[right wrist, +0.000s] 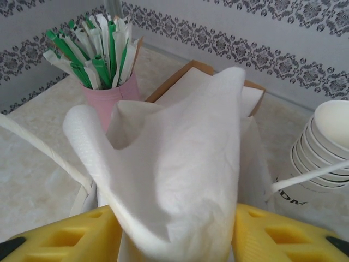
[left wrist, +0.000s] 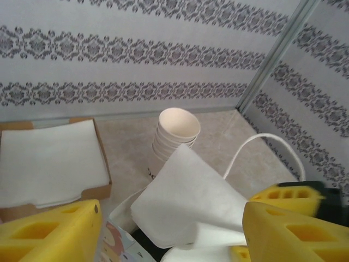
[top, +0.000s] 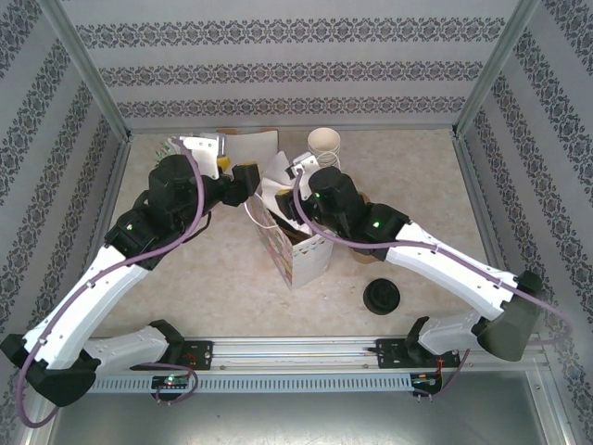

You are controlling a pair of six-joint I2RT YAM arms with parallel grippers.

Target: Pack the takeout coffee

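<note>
A printed paper bag (top: 301, 250) with white cord handles stands mid-table. A white napkin (left wrist: 188, 196) sticks up out of its mouth. My right gripper (right wrist: 177, 240) hangs over the bag with its yellow fingers apart, and the napkin (right wrist: 180, 164) fills the gap between them. My left gripper (left wrist: 172, 240) is at the bag's left rim, open wide, with the napkin and the bag's mouth ahead of it. The takeout coffee is hidden; a dark patch (left wrist: 143, 240) shows inside the bag under the napkin, and I cannot tell what it is.
A stack of lidless cream cups (top: 324, 144) stands behind the bag. A brown box of napkins (left wrist: 49, 164) sits at the back left, next to a pink cup of green-and-white straws (right wrist: 109, 93). A loose black lid lies front right.
</note>
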